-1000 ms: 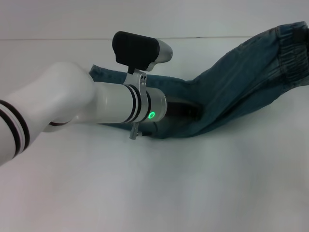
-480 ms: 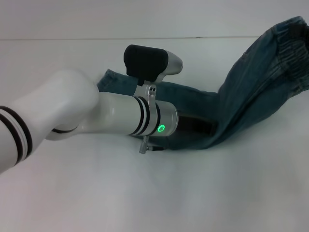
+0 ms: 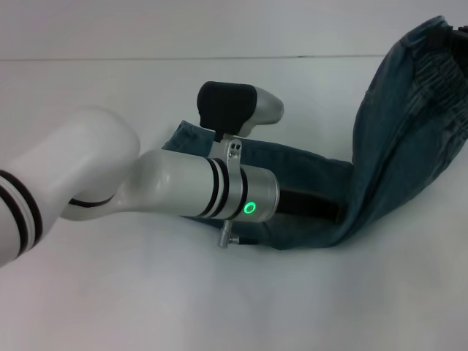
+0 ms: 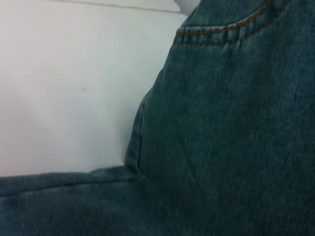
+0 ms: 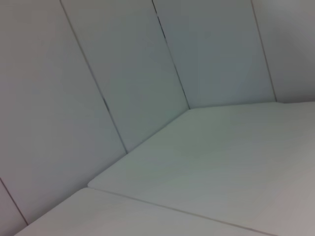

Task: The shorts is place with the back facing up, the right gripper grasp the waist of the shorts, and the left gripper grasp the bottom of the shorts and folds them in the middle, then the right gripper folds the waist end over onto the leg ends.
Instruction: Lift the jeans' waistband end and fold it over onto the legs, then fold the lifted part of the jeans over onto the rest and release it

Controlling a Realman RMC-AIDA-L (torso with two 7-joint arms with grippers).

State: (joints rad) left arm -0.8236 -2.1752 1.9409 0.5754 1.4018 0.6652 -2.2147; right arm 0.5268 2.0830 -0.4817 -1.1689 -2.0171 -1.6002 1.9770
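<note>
From the head camera I have the shorts [image 3: 380, 139] lying across the right half of the white tabletop [image 3: 219, 292], running from about the centre out to 2 o'clock. Their lower part lies flat on the tabletop; the rest rises in a steep hanging fold toward the upper right corner, where the waist [image 3: 442, 55], puckered and ruffled, is held up off the surface at the frame's edge. A dark shape sits at the very corner beside the waist, and it is the right claw, closed on the waist and holding it up.

My left arm [image 3: 95, 175] comes in from 9 o'clock, white with black rings, ending in the silver wrist [image 3: 256, 201] with its green light lit. The wrist lies low over the flat part of the denim. The left claw [image 3: 307, 205] shows only as a dark shape past the wrist, at the foot of the raised fold; I cannot tell whether it is spread or closed, or whether it has the cloth.

The left wrist camera is filled with blue denim, with an orange-stitched seam [image 4: 221, 34] curving near one edge and bare tabletop beside it. The right wrist camera shows only pale wall panels [image 5: 123, 73] and a flat pale surface.
</note>
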